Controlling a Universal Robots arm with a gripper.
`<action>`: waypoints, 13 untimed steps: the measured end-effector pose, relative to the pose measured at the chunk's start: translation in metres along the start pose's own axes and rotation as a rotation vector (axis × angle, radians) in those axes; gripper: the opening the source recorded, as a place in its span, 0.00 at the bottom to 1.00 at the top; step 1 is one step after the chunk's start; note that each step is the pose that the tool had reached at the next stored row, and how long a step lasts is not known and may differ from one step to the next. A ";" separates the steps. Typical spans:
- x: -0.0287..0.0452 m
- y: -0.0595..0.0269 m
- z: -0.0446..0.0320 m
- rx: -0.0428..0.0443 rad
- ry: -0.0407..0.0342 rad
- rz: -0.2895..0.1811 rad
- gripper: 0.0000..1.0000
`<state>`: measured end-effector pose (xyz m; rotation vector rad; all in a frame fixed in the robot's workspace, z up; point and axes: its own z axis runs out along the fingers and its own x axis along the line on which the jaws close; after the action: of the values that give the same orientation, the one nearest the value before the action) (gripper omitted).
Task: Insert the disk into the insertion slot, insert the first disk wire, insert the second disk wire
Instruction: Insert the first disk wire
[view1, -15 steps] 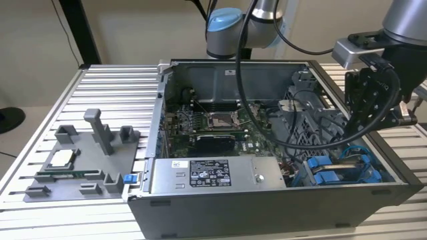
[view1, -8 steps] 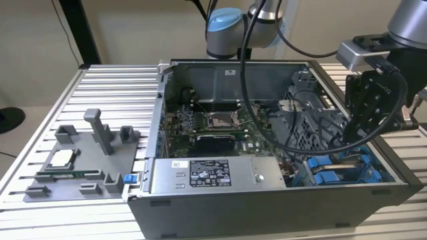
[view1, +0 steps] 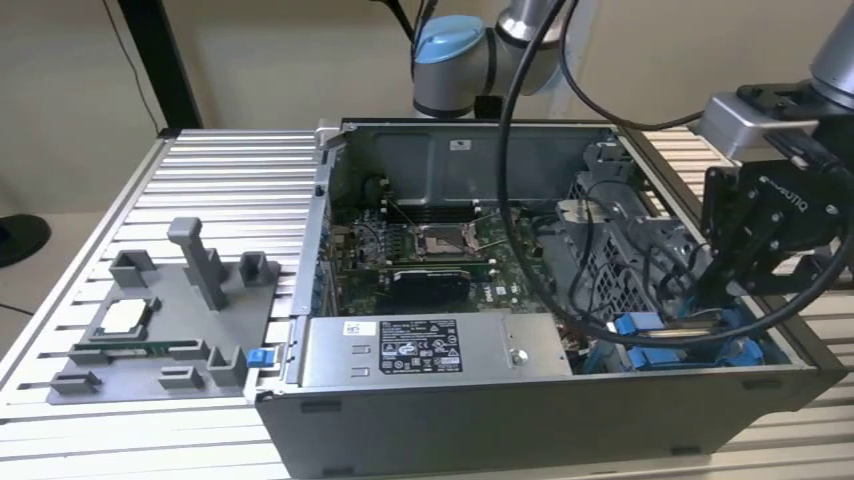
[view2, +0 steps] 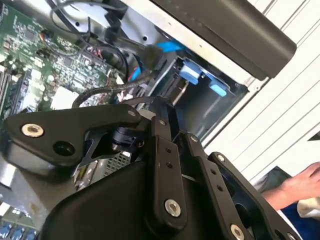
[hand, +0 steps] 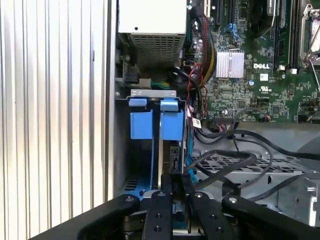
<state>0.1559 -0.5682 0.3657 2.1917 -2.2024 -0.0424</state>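
1. Gripper position. My gripper (view1: 714, 298) stands at the exterior view's right. It is lowered into the lower right corner of the open computer case (view1: 534, 420).

2. Gripper state. In both wrist views my fingertips (hand: 174, 183) are drawn together. The contact point is poorly seen, so I cannot tell whether anything thin is pinched between them.

3. Disk location. The disk (hand: 172, 125) sits in the drive bay (hand: 122, 165) in that same corner of the case. It shows chiefly by the two bright blue tabs of its frame, which stand side by side. My gripper (hand: 174, 183) is directly over the bay, near the tabs but apart from them. In the exterior view the blue frame parts (view1: 641, 326) lie just beside my fingers, lower right of the frame.

4. Cabling. A thin blue cable (hand: 152, 160) runs down the bay between the tabs and my fingertips. Black cables (hand: 235, 165) loop over the perforated metal next to the bay.

5. Surroundings, exterior view.
- Power-supply box (view1: 400, 350): lower centre, along the front wall of the case.
- Motherboard (view1: 427, 250): centre.
- Grey fixture plate (view1: 147, 340): lower left, on the slatted table (view1: 227, 170).

6. A person's hand (view2: 300, 185) is visible in the second wrist view, outside the case.
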 end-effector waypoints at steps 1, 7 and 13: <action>0.0030 -0.0003 0.0001 -0.0063 0.0001 0.000 0.00; 0.0155 -0.0011 0.0007 -0.0334 0.0002 0.000 0.00; 0.0157 -0.0012 0.0007 -0.0335 0.0002 0.000 0.00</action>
<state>0.1570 -0.5839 0.3651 2.1745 -2.1850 -0.0786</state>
